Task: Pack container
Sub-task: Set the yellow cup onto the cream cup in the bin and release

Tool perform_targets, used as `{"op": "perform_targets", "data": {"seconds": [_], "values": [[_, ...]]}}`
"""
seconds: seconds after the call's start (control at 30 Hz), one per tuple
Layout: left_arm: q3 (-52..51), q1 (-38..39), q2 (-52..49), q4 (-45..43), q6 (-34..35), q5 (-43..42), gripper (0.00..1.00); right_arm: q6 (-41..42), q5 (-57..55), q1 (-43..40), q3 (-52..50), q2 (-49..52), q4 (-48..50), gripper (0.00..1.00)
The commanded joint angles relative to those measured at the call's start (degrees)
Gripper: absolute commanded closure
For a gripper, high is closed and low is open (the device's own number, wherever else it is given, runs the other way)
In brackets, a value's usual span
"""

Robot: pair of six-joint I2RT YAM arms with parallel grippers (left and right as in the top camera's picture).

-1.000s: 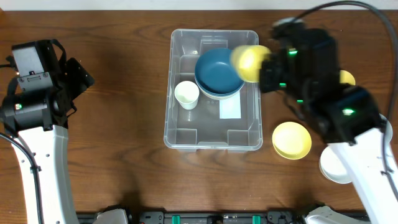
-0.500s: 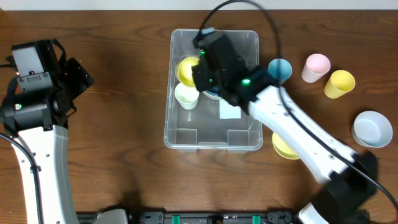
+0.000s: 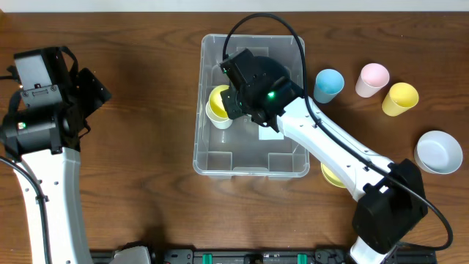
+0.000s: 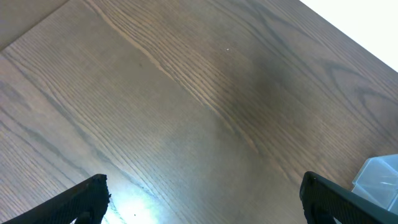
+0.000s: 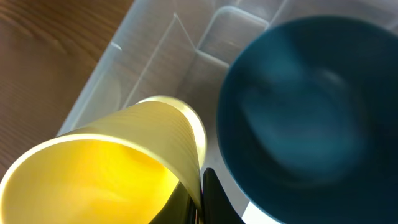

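The container (image 3: 212,158) is a clear plastic bin at the table's middle. My right gripper (image 3: 231,97) reaches into its left half and is shut on the rim of a yellow cup (image 3: 218,100), held just over a white cup (image 3: 220,121). In the right wrist view the yellow cup (image 5: 106,168) is pinched between my fingers (image 5: 202,196), beside a dark blue bowl (image 5: 305,106) inside the container (image 5: 143,74). My left gripper (image 3: 94,91) is open and empty over bare table, far left of the bin; its wrist view shows its fingers (image 4: 202,190) apart and a container corner (image 4: 380,180).
Right of the bin stand a blue cup (image 3: 329,83), a pink cup (image 3: 373,79) and another yellow cup (image 3: 401,97). A pale bowl (image 3: 438,152) sits at the far right. A yellow bowl (image 3: 331,174) lies partly under my right arm.
My right arm swung left with the yellow cup, from above the bin's right edge to its left half, and came down over the white cup. The left arm has not moved.
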State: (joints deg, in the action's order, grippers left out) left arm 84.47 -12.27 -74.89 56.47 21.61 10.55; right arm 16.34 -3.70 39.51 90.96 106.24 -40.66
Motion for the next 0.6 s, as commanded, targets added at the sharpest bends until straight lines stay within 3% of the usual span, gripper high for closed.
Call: {"op": "perform_targets", "data": {"seconds": [0.0,0.2,0.27,0.37,0.43,0.57], "values": [[0.6,-0.3,-0.3,0.1,0.1,0.6,0.02,0.3,-1.0,0.4,0.4,-0.2,-0.5,0.99],[0.6,-0.2,-0.3,0.1,0.1,0.6,0.02,-0.1,-1.0,0.4,0.4,-0.2,0.0,0.96],[0.6,-0.3,-0.3,0.1,0.1,0.6,0.02,-0.1,-1.0,0.4,0.4,-0.2,0.3,0.74],[0.6,-0.3,-0.3,0.1,0.1,0.6,0.02,-0.2,-1.0,0.4,0.4,-0.2,0.9,0.57],[0.6,-0.3,-0.3,0.1,0.1,0.6,0.02,-0.2,-1.0,0.4,0.4,-0.2,1.5,0.48],[0.6,-0.3,-0.3,0.1,0.1,0.7,0.02,-0.5,-1.1,-0.2,0.5,-0.3,2.6,0.44]]}}
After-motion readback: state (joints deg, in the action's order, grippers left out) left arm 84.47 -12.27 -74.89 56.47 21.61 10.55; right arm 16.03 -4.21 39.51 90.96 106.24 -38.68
